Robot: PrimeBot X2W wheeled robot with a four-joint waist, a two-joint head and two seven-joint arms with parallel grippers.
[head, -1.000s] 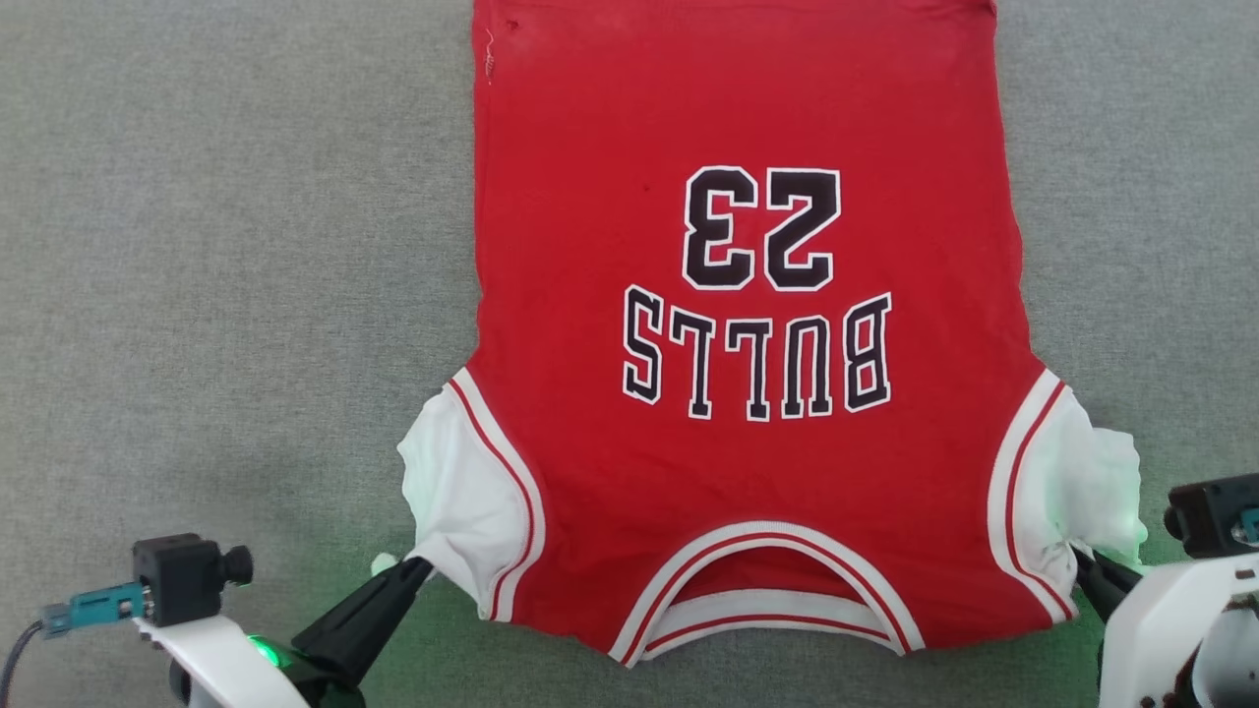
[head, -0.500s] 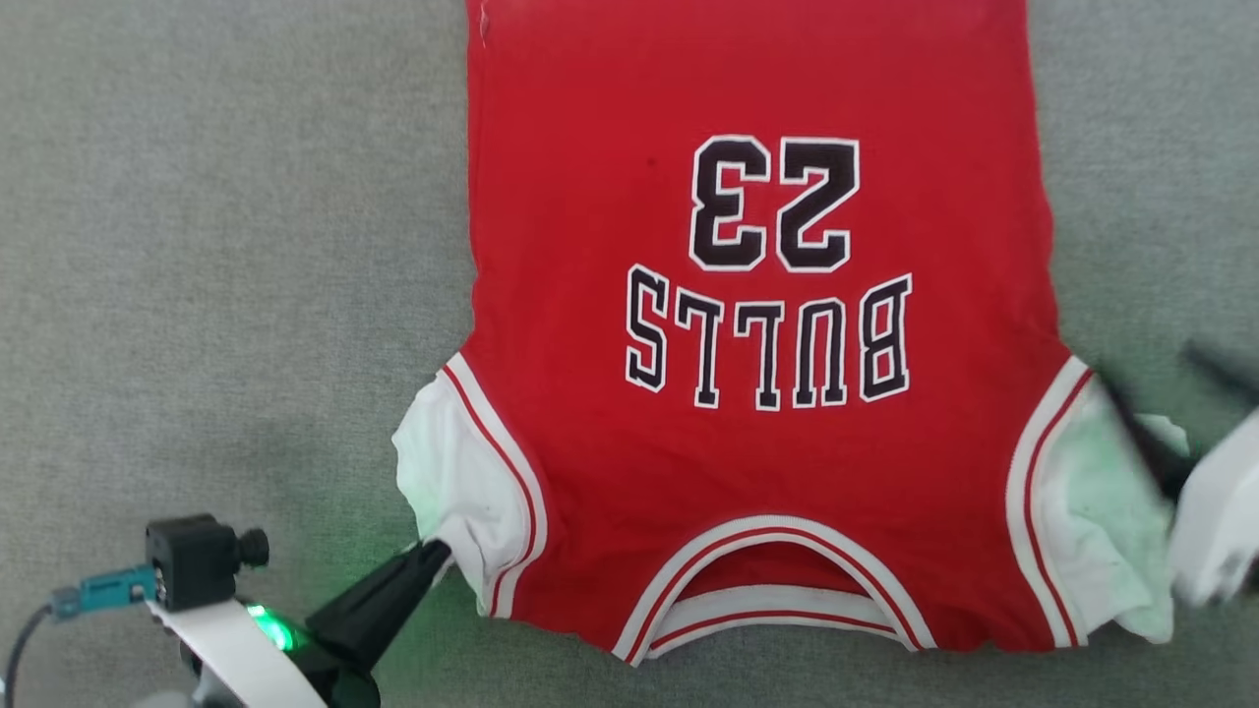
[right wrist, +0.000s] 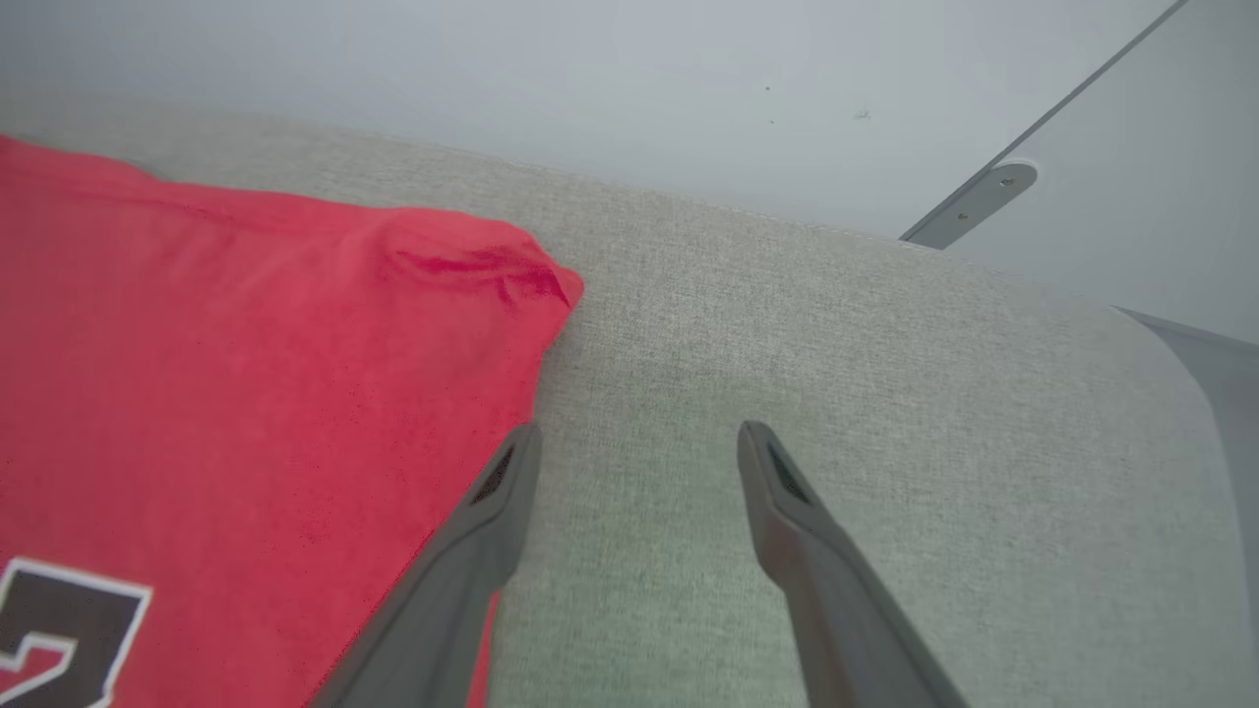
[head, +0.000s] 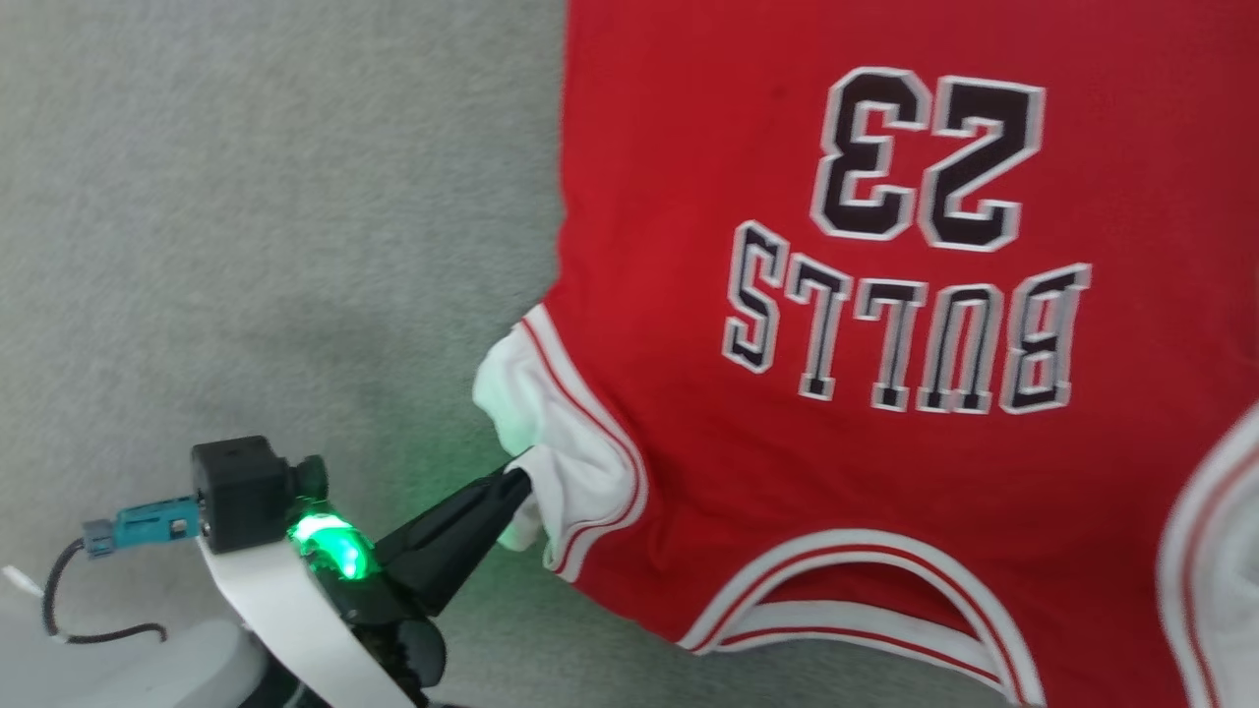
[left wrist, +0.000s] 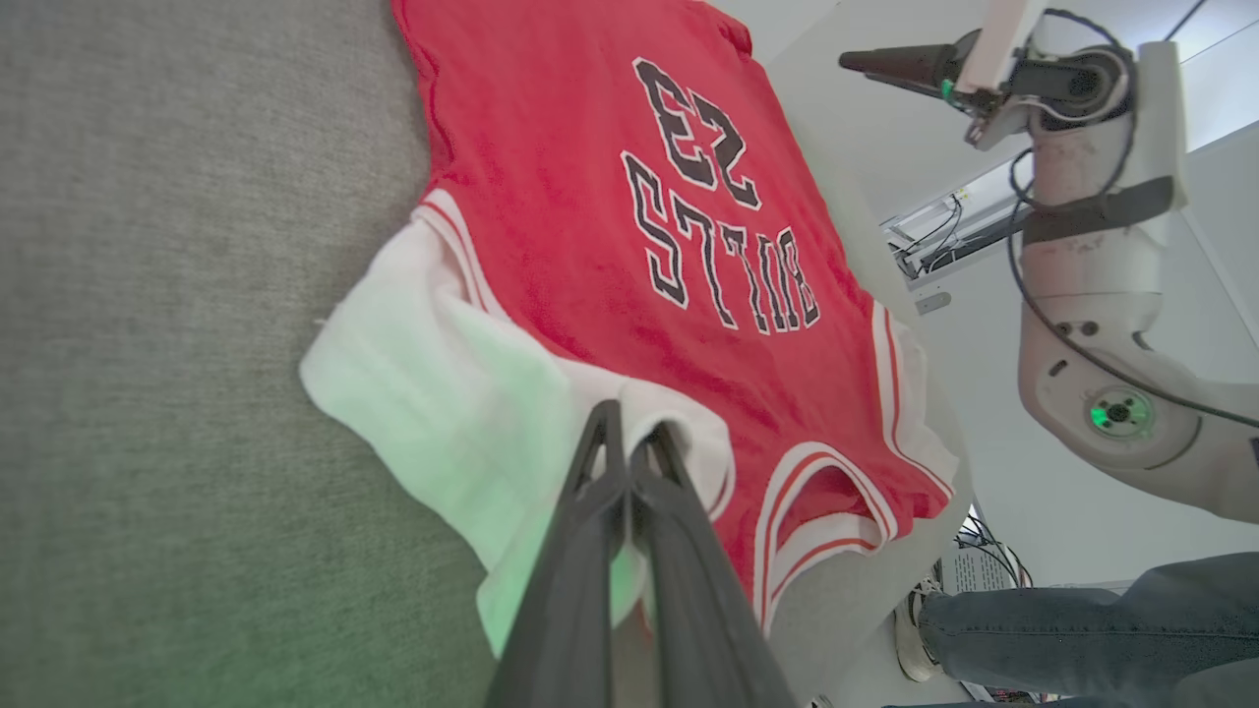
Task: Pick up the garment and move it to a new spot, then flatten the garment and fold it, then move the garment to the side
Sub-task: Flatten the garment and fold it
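The garment (head: 787,462), a red jersey with black white-edged characters, lies flat on the grey cloth surface (head: 246,246), neck opening toward me. My left gripper (head: 516,482) is shut on the edge of its white sleeve (head: 575,447) at the lower left. In the left wrist view the fingers pinch that sleeve (left wrist: 433,374) at the gripper (left wrist: 629,442). My right gripper (right wrist: 639,433) hangs open above the grey surface, beside the garment's (right wrist: 246,344) far hem corner, holding nothing. The left wrist view shows it raised (left wrist: 866,61) beyond the garment (left wrist: 590,147).
A person's leg in jeans (left wrist: 1082,619) and a shoe (left wrist: 920,639) stand past the table's edge in the left wrist view. Bare grey surface (right wrist: 787,324) stretches left of the garment and beyond its hem. A pale wall rises behind the table.
The right gripper has opened, let go of the right sleeve and risen toward the garment's far hem. The left gripper keeps its grip. The head camera has turned, shifting the whole picture.
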